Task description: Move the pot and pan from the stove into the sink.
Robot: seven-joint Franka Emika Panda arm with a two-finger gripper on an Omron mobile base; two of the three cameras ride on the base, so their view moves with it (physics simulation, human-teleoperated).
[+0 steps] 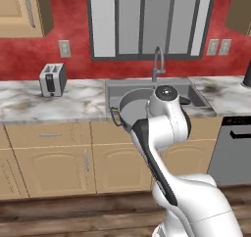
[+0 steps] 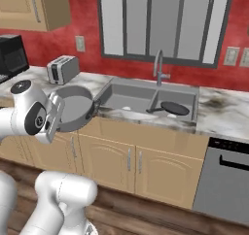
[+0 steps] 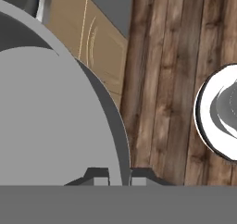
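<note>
Both base views look forward and down at the sink [image 1: 147, 86] [image 2: 141, 95] from either side; the hand view faces the floor [image 3: 162, 79], close.

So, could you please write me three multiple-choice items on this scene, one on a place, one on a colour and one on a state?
1. Where is the pan?
A. On the toaster
B. In the right basin of the sink
C. On the wood floor

2. What colour is the wall behind the counter?
A. Red
B. Blue
C. Green

3. How is the pot held?
A. Lying flat in a basin
B. Standing on the counter
C. Tilted on its side, with the gripper pinching its rim

Answers:
1 B: the right base view shows the pan lying in the basin right of the faucet.
2 A: red surrounds the window in both base views.
3 C: the hand view shows the fingertips on either side of the rim, and the right base view shows the pot's open side facing the camera, in front of the cabinets.
</note>
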